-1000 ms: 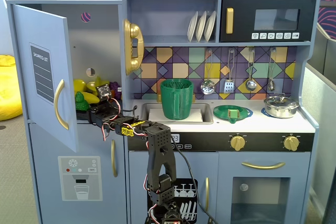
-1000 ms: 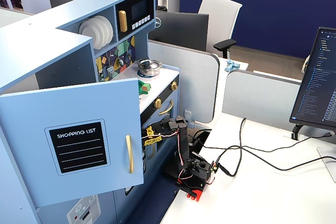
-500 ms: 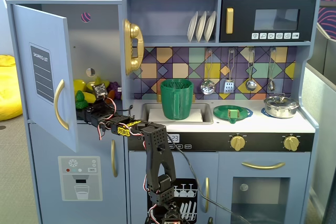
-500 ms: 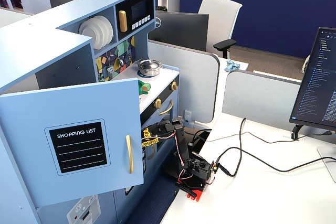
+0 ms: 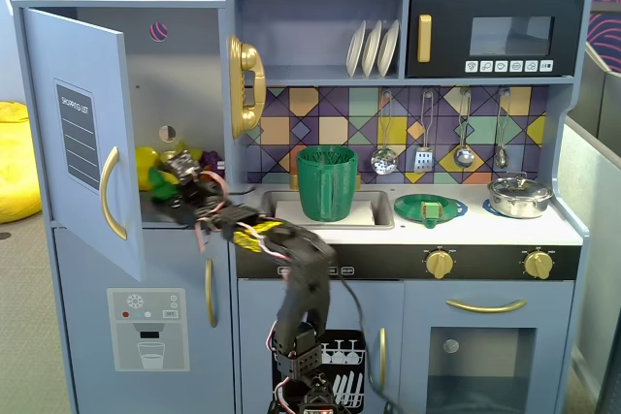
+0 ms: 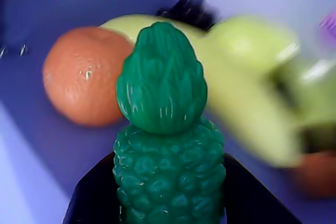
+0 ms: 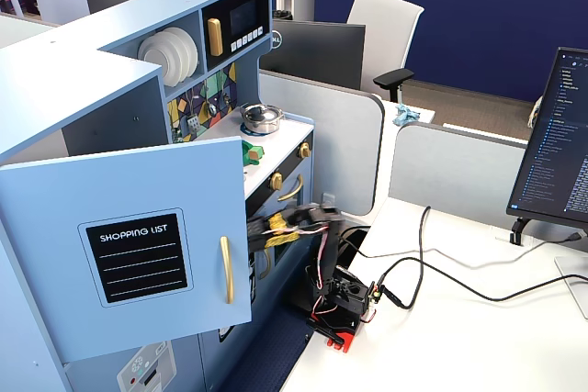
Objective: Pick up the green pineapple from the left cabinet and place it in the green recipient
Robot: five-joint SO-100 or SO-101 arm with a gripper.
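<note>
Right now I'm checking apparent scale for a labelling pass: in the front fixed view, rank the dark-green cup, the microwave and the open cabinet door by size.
1. open cabinet door
2. microwave
3. dark-green cup
The door swings toward the camera, which may exaggerate it.

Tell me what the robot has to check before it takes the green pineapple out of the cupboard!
1. Cupboard door open: ok, it is swung wide.
2. End effector around the green pineapple: ok, dark fingers sit on both sides in the wrist view.
3. Firm grip: cannot tell, the contact is not clear.
4. Other fruit out of the way: not ok, an orange and a banana lie close behind.
5. Green cup ready: ok, it stands upright in the sink.
6. Cup empty: cannot tell.
</note>
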